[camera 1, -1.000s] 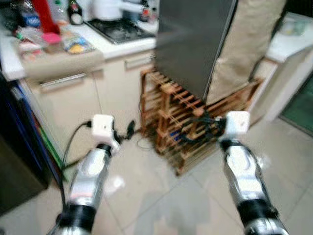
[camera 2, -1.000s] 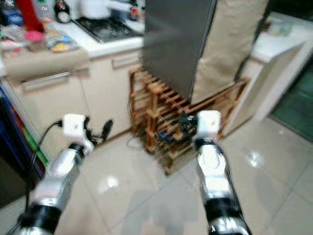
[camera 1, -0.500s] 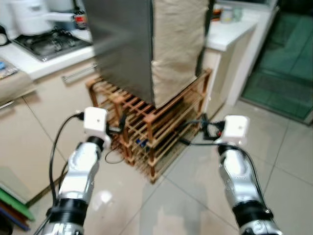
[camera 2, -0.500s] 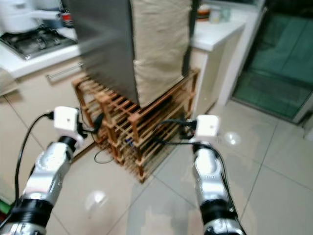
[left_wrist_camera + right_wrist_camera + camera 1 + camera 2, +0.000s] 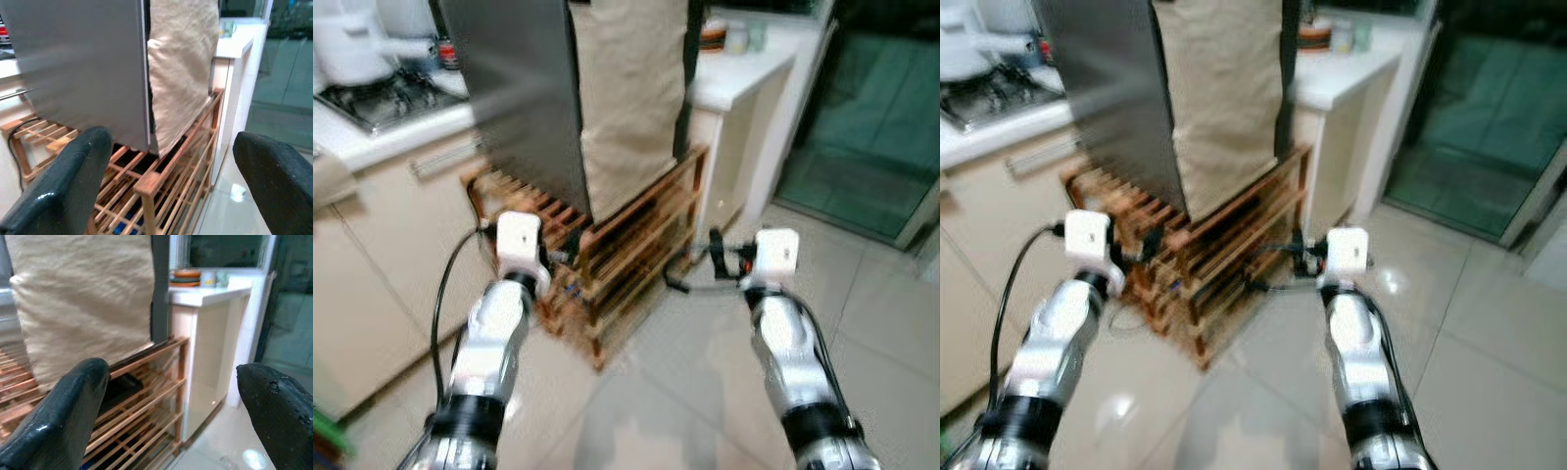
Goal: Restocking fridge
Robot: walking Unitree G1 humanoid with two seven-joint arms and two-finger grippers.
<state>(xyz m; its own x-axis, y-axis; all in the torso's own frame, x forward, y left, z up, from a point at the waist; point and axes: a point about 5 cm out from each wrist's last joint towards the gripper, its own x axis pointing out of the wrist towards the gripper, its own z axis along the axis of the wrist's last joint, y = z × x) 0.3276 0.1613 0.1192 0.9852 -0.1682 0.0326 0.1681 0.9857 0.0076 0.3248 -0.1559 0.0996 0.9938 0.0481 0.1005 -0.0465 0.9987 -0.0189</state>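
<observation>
The fridge (image 5: 524, 93) stands on a wooden rack (image 5: 607, 264), its grey steel side facing the robot, with a beige cloth (image 5: 631, 98) hanging over the face next to it. It is plainly heavy and rigid and will not shift; only its door should move. The steel looks smooth and likely slippery, so a handle or door edge would be the place to grip, but none can be made out here, and the cloth may be covering it. That cloth looks soft and limp and would likely bunch if pinched.

The rack under the fridge is open slats; something small and blue (image 5: 128, 226) sits low inside it, too blurred to name.

Both grippers hover in front of the fridge, low by the rack and clear of it. The left gripper (image 5: 181, 186) has its fingers spread wide with nothing between them, and the right gripper (image 5: 176, 421) is spread wide and empty too.

To the left of the fridge is a counter with a stove (image 5: 386, 98). To its right a white counter (image 5: 744, 73) carries stacked bowls (image 5: 185, 276) and a cup (image 5: 222, 279). Nothing to stock is held yet.
</observation>
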